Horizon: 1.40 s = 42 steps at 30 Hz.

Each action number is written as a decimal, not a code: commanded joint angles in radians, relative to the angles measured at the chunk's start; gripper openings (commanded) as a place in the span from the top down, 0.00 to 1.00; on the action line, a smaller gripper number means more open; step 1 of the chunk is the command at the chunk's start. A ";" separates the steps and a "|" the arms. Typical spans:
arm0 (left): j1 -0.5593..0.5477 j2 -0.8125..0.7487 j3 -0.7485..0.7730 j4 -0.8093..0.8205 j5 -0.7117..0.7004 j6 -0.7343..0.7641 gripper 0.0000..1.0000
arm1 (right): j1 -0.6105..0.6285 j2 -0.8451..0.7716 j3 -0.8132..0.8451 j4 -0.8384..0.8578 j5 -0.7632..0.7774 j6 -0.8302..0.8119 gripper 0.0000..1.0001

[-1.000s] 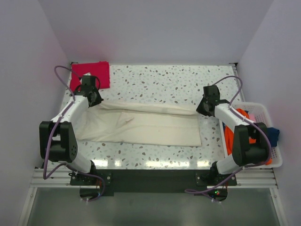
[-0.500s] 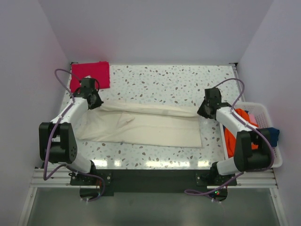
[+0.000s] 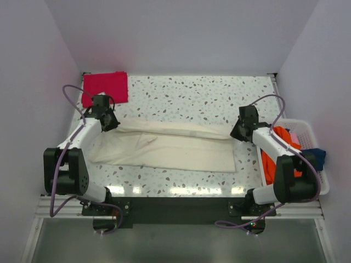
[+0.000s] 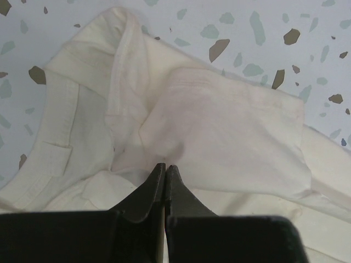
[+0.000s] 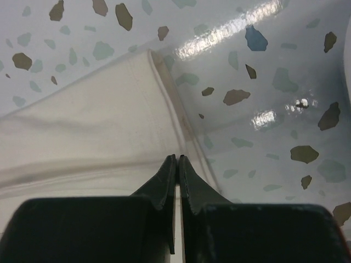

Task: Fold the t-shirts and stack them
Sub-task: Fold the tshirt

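A large cream t-shirt (image 3: 170, 147) lies across the table as a long band folded lengthwise. My left gripper (image 3: 109, 123) is shut on its far left corner, where the cloth (image 4: 219, 131) bunches in folds ahead of the tips (image 4: 165, 166). At the far right corner, my right gripper (image 3: 237, 133) is shut on the hem (image 5: 159, 93), tips (image 5: 177, 157) down on the cloth. The held edge runs as a raised ridge between the two grippers. A red t-shirt (image 3: 105, 87) lies folded at the far left corner of the table.
A white basket (image 3: 307, 127) stands at the right edge of the table, holding an orange tee (image 3: 271, 159), a blue one (image 3: 317, 156) and some pink cloth. White walls close in the table on the left, back and right.
Both grippers have drawn slightly toward the near side, and the cream t-shirt's held edge has come with them. The jaws have stayed shut.
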 commanded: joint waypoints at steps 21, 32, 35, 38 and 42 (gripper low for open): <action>0.010 -0.076 -0.148 0.034 0.029 -0.069 1.00 | -0.006 -0.037 -0.081 0.041 -0.047 0.021 0.72; 0.038 -0.092 -0.172 0.047 0.060 -0.067 0.89 | 0.010 -0.100 -0.021 -0.002 -0.082 -0.037 0.65; 0.038 -0.100 -0.182 0.053 0.063 -0.072 0.88 | 0.042 -0.069 0.010 -0.005 -0.089 -0.046 0.65; 0.039 -0.103 -0.177 0.053 0.068 -0.069 0.87 | 0.118 -0.023 0.043 -0.004 -0.054 -0.042 0.65; 0.039 -0.109 -0.153 0.056 0.075 -0.063 0.92 | 0.126 0.066 0.095 0.002 -0.033 -0.031 0.65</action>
